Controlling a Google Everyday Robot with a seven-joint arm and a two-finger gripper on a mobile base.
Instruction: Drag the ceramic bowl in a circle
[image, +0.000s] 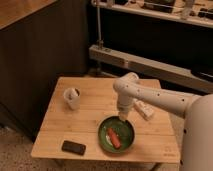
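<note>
1. Ceramic bowl (116, 138): wide, shallow, round, glossy dark green with a darker rim. It sits flat on the counter, toward the near edge and right of centre, with its near rim close to the counter's front edge.
2. Red item (114, 137): one elongated red-orange piece lying inside the bowl, slanted from upper left to lower right across the bowl's floor. Its kind cannot be told.
3. Tool (123, 120): pointing straight down at the far rim of the bowl, its tip at or on that rim. Whether it is spread or pressed together cannot be told from this view, nor whether it pinches the rim.
4. Arm (150, 96): white, entering from the right, bending at a rounded joint above the counter's middle, then dropping vertically to the tool. The robot's white body fills the lower right corner.
5. White cup (72, 97): small, upright, dark inside, standing at the left part of the counter, well apart from the bowl.
6. Black flat object (74, 147): a dark slab with rounded corners lying flat near the front left corner, left of the bowl and apart from it.
7. Small pale packet (143, 108): lying on the counter behind and right of the bowl, just beside the arm's vertical section.
8. Counter (95, 112): low, rectangular, light slatted wood, carrying all listed items.
</note>
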